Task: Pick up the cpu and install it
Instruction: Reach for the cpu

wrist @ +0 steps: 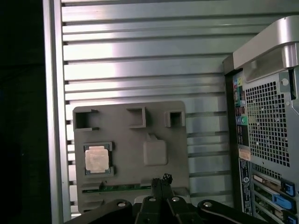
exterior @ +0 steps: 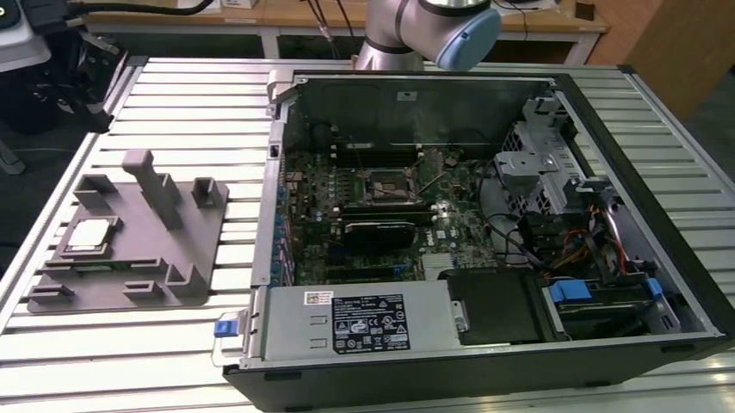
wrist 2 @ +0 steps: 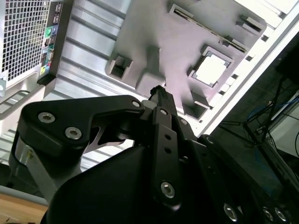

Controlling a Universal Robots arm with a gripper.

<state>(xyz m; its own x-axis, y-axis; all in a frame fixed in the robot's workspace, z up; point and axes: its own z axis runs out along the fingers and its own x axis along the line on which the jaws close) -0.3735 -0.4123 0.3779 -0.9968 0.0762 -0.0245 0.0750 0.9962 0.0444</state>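
The cpu (exterior: pixel 89 234) is a small square chip with a shiny silver top. It lies flat in a pocket of the grey fixture plate (exterior: pixel 184 249), at the exterior view's left. Both wrist views look down on the cpu (wrist 2: pixel 211 71) (wrist: pixel 97 158) from well above. My gripper (wrist 2: pixel 156 91) (wrist: pixel 161 179) hangs high over the fixture (wrist: pixel 135 140), off to one side of the chip and apart from it. Its thin dark fingers are shut together with nothing between them. The dark socket (exterior: pixel 383 183) sits on the motherboard inside the open computer case (exterior: pixel 483 361).
The arm (exterior: pixel 419 30) rises behind the case at the back. The fixture carries upright grey posts (exterior: pixel 150 185). A slatted aluminium table (exterior: pixel 184 95) bears both fixture and case. The case's perforated rear panel (wrist: pixel 266 126) stands beside the fixture. Cables and drive bays fill the case's right side.
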